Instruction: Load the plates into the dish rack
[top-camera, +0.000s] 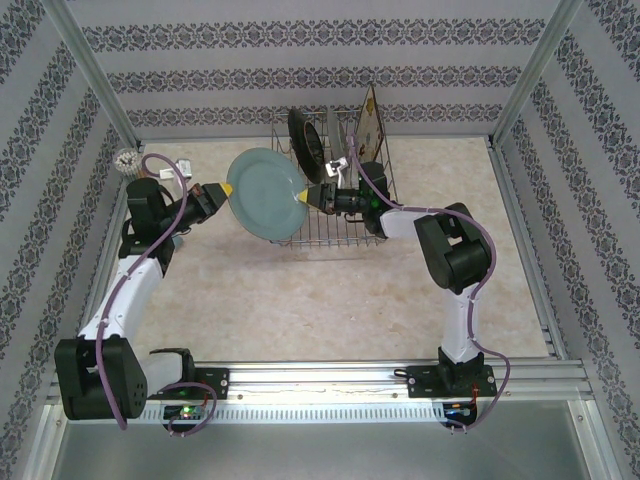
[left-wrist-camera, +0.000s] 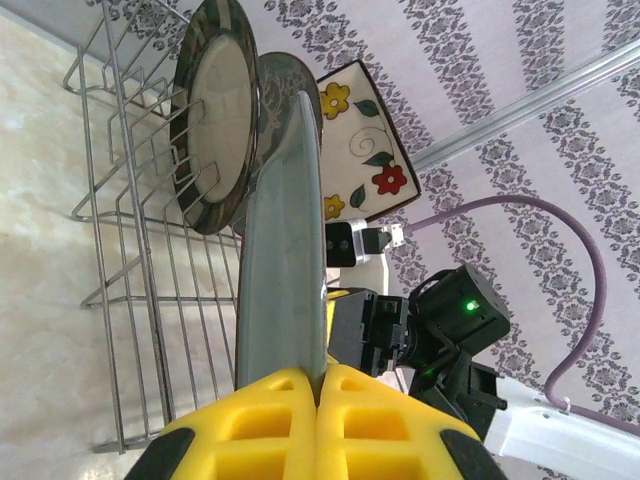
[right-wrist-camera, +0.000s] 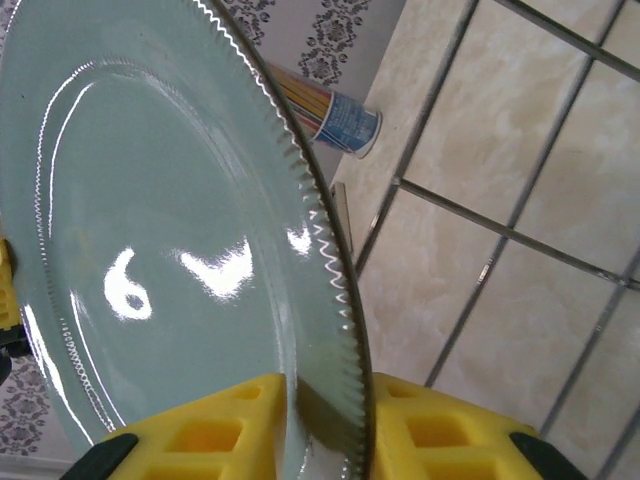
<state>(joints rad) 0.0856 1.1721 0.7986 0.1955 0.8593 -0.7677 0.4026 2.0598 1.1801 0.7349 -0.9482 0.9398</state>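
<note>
Left gripper (top-camera: 224, 189) is clamping the light-blue plate (top-camera: 262, 195) at a slant at the dish rack's (top-camera: 345, 240) left end; right gripper (top-camera: 303, 196) is straddling the opposite rim, firmness of grip unclear

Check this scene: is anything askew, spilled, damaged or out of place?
Nothing is spilled or broken. The one oddity: the light-blue plate hangs in mid-air at the left end of the dish rack, the left gripper pinching one rim and the right gripper astride the opposite rim.
</note>
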